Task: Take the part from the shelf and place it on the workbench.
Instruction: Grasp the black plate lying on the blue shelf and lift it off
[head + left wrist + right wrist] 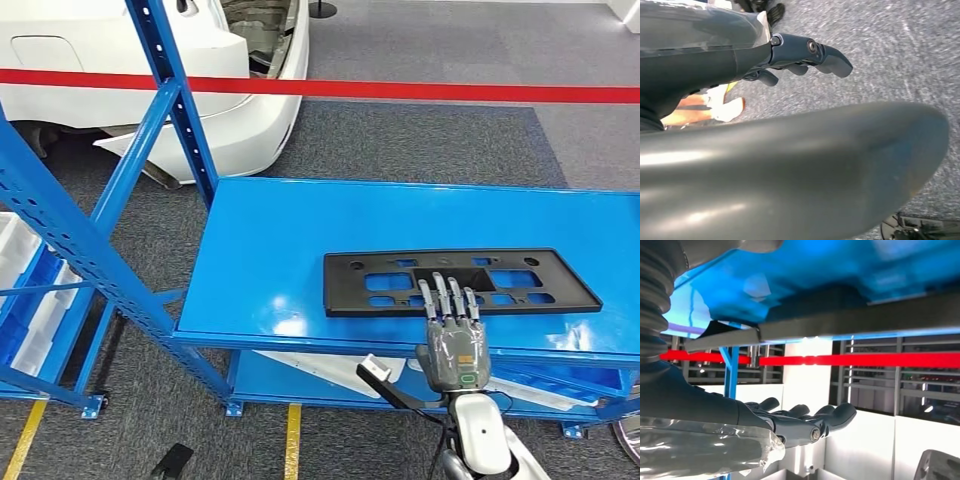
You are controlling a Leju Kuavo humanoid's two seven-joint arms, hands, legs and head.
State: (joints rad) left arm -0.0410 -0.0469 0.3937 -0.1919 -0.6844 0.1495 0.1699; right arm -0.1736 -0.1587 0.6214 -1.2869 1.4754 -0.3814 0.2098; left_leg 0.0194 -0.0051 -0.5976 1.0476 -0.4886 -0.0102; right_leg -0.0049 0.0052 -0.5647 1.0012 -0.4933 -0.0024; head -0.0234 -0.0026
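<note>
Part (pixel 460 282) lies on shelf (pixel 83 250)

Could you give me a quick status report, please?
Right hand open, fingers over the part. Left hand empty, hanging. Part flat on shelf. Nothing blocking.

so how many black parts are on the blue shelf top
1: the black part lies flat on the blue shelf top, right of centre, with the right hand resting on its near edge.

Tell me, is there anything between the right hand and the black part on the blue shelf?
Nothing visible. The right hand reaches over the shelf's front edge, its fingers lying over the black part's near edge.
</note>
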